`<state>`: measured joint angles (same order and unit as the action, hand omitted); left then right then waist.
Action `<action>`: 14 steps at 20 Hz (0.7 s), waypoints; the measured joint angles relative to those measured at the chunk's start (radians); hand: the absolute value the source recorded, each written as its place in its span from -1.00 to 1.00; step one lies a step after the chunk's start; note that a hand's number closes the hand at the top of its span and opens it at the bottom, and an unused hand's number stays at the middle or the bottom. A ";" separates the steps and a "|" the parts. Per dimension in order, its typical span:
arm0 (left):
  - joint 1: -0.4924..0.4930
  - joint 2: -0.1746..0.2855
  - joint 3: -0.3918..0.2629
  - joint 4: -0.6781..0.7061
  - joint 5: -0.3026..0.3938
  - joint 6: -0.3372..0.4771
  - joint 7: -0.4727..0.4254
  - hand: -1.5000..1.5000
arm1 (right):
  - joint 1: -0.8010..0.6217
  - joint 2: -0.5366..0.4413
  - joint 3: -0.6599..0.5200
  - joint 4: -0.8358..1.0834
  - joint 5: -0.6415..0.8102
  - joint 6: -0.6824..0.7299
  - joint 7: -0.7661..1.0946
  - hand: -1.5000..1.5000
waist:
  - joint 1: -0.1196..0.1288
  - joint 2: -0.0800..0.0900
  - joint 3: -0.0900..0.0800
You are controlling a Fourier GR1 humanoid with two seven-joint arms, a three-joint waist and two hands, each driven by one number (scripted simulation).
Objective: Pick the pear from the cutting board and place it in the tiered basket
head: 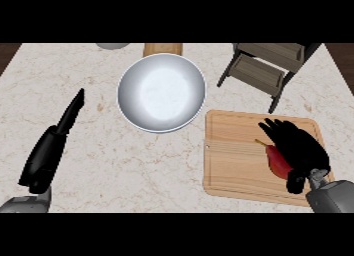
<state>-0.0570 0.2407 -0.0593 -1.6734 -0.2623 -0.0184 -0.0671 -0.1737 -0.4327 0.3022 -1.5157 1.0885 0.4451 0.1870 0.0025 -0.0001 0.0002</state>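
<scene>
A red pear (277,161) with a thin stem lies on the wooden cutting board (232,160) at the right of the counter. My right hand (298,147) lies over the pear from the right and hides most of it. Its fingers stretch toward the board's far edge, while the thumb curls in at the pear's near end. The tiered basket (267,67), with dark legs and tan shelves, stands at the far right behind the board. At the left of the counter my left hand (51,145) rests open, fingers pointing away.
A large silver pan (161,92) with a wooden handle (163,48) sits in the middle of the counter, left of the board and basket. A grey round object (112,45) shows at the far edge. Marble countertop (128,165) spreads between the hands.
</scene>
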 measured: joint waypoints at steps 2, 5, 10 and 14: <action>0.000 0.005 0.014 -0.009 0.006 -0.020 0.003 0.00 | 0.000 0.027 0.004 0.038 0.028 -0.025 -0.006 -1.00 | 0.000 0.000 0.000; -0.005 -0.002 0.025 -0.006 0.005 -0.035 0.004 0.00 | -0.017 0.038 0.011 0.078 0.061 -0.026 -0.034 1.00 | 0.001 0.000 0.000; -0.010 -0.004 0.044 0.020 0.007 -0.048 -0.021 0.00 | -0.042 0.067 -0.022 0.124 0.025 -0.061 -0.130 1.00 | 0.002 -0.004 -0.004; 0.008 -0.017 0.043 0.015 -0.010 -0.049 -0.028 0.00 | -0.009 0.068 -0.014 0.079 0.049 -0.103 -0.185 1.00 | 0.001 -0.006 -0.005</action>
<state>-0.0493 0.2232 -0.0160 -1.6581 -0.2725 -0.0674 -0.0954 -0.1823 -0.3650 0.2881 -1.4370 1.1371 0.3425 0.0018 0.0031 -0.0058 -0.0044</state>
